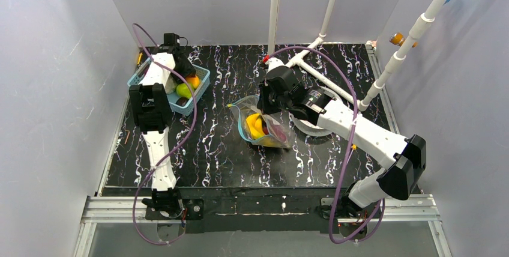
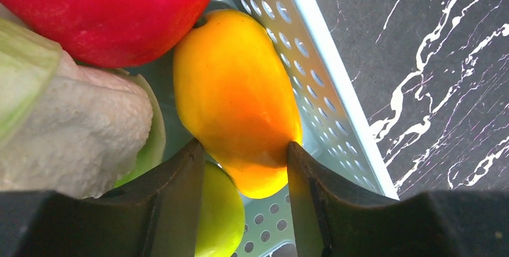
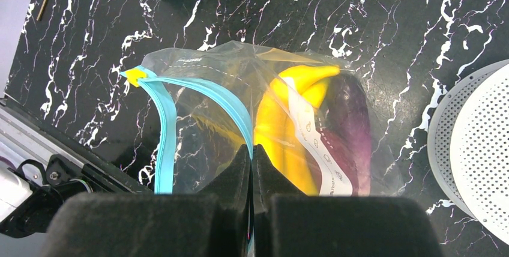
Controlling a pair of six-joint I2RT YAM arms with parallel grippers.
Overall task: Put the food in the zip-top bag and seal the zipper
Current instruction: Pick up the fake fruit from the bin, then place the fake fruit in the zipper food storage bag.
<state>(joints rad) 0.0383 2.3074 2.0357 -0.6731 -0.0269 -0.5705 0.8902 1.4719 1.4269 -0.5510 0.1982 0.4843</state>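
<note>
The clear zip-top bag (image 1: 268,130) lies mid-table with yellow bananas (image 3: 282,125) and a purple eggplant (image 3: 354,125) inside. Its blue-teal zipper (image 3: 165,137) gapes open in a loop. My right gripper (image 3: 252,149) is shut on the zipper's far strip and holds the mouth up; it also shows in the top view (image 1: 264,104). My left gripper (image 2: 246,149) is down in the light-blue basket (image 2: 324,77), its fingertips pressed on both sides of an orange-yellow piece (image 2: 234,89). A red piece (image 2: 108,5), a green piece (image 2: 219,215) and a pale leafy piece (image 2: 66,125) lie beside it.
The basket (image 1: 201,92) sits at the table's far left. A white perforated disc (image 3: 474,149) lies right of the bag. A white pipe frame (image 1: 324,80) crosses the back right. Grey walls close in on both sides.
</note>
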